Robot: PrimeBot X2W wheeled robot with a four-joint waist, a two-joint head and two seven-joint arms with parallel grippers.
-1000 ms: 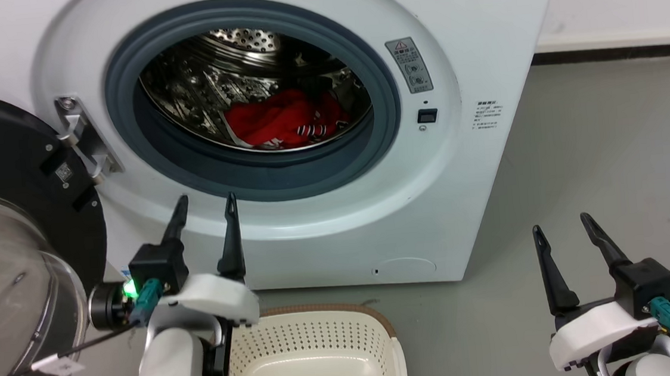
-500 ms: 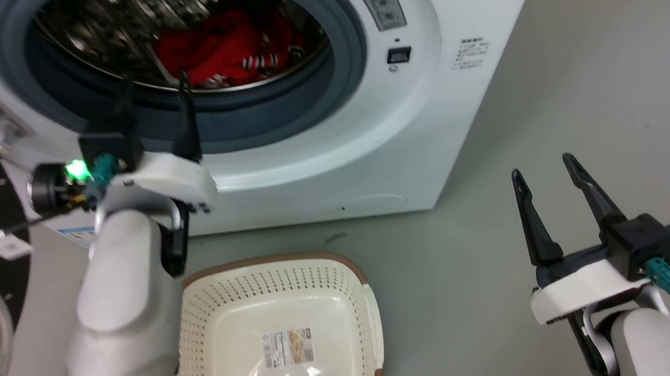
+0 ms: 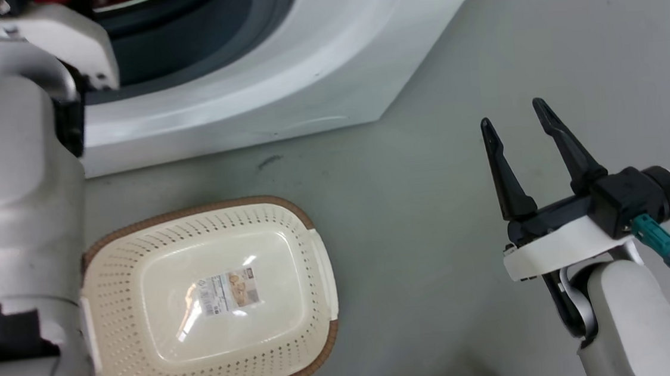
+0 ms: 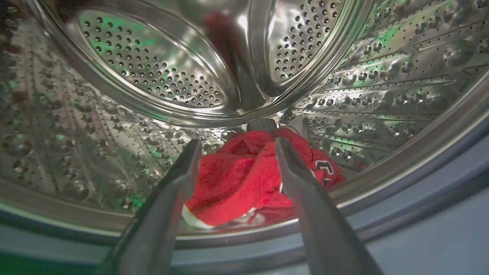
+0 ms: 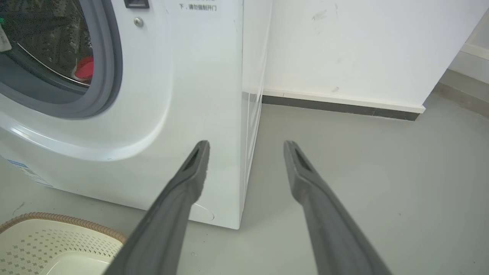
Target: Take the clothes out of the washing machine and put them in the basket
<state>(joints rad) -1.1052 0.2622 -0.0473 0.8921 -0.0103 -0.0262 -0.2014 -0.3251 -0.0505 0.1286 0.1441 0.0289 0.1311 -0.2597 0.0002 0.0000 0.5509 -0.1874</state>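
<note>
The clothes (image 4: pixel 244 179) are a crumpled bright red garment with white trim, lying at the bottom of the washing machine's steel drum (image 4: pixel 153 76). My left gripper (image 4: pixel 237 145) is open at the porthole mouth, its fingers pointing at the garment and short of it. In the head view my pale left forearm (image 3: pixel 17 177) reaches up to the washing machine (image 3: pixel 256 92). The cream basket (image 3: pixel 223 206) sits empty on the floor in front of the machine. My right gripper (image 3: pixel 514 111) hangs open over bare floor to the basket's right, holding nothing.
The right wrist view looks past my right gripper (image 5: pixel 247 145) at the washing machine's front right corner (image 5: pixel 183 76), a sliver of red clothes (image 5: pixel 86 67), the basket's rim (image 5: pixel 57 219) and a white wall with a dark skirting (image 5: pixel 344 109). Grey floor (image 3: pixel 434 234) lies between basket and right arm.
The head camera has tilted down, so the machine slid up and the basket came fully into view. My left gripper moved forward and down to the porthole's mouth. The right gripper stays open.
</note>
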